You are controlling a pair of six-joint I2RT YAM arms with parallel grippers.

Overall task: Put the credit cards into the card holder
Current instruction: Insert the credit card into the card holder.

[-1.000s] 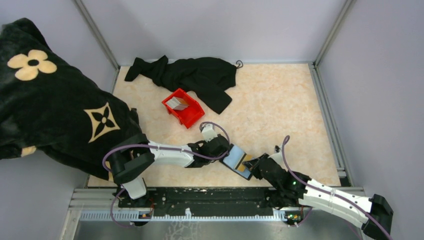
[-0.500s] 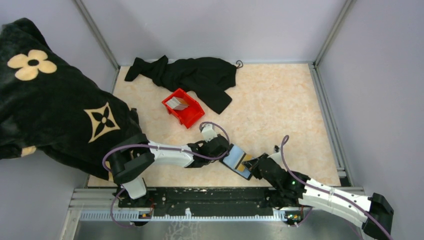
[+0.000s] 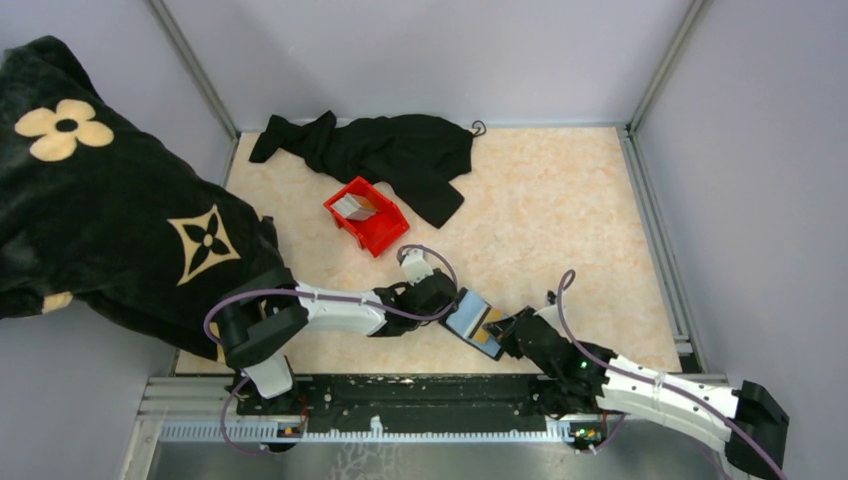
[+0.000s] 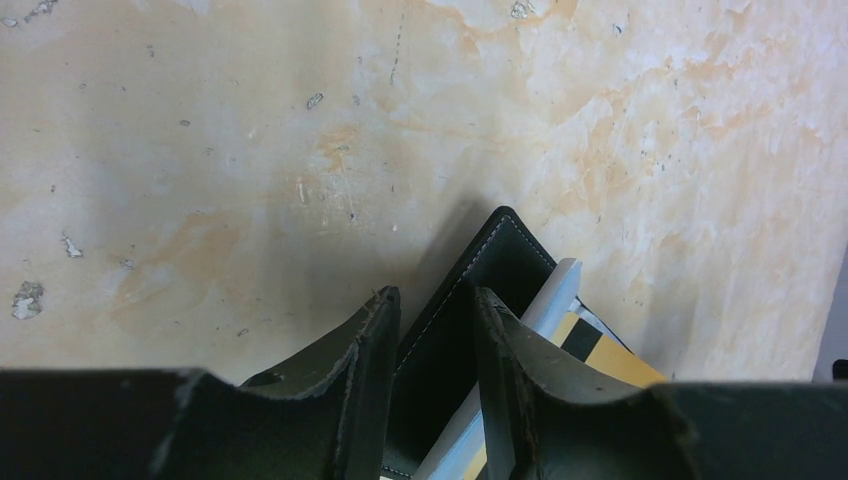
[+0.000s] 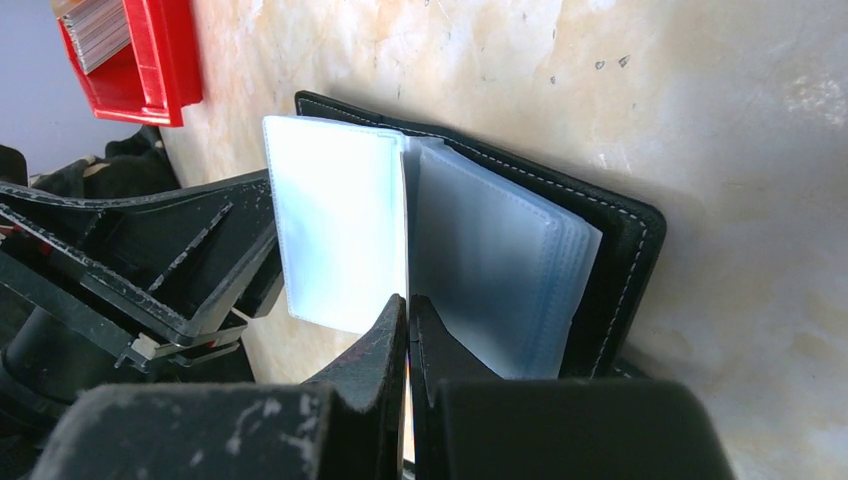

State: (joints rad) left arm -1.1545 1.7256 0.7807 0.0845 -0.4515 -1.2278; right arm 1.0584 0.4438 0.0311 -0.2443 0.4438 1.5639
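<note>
**Right fingers clamp one end of the open card holder**

Left fingers [image 4: 365, 380] of mine stand partly apart and rest at the black cover of the card holder [image 4: 480, 280], which lies flat beneath them. My right fingers [image 5: 375, 370] are clenched tight at the fold, where the clear sleeves [image 5: 500, 260] fan out. A thin pale edge sits between them, and I cannot tell whether it is a sleeve leaf or a card. The holder lies open on the tabletop [image 3: 560, 200] directly between my two wrists, its long axis running from one set of fingers to the other. The loose credit cards [image 3: 352, 206] sit in the red bin [image 3: 385, 232], well apart, beyond my left wrist and nearer that arm. I judge the next move hinges on holding a sleeve mouth spread toward my right side.
</note>
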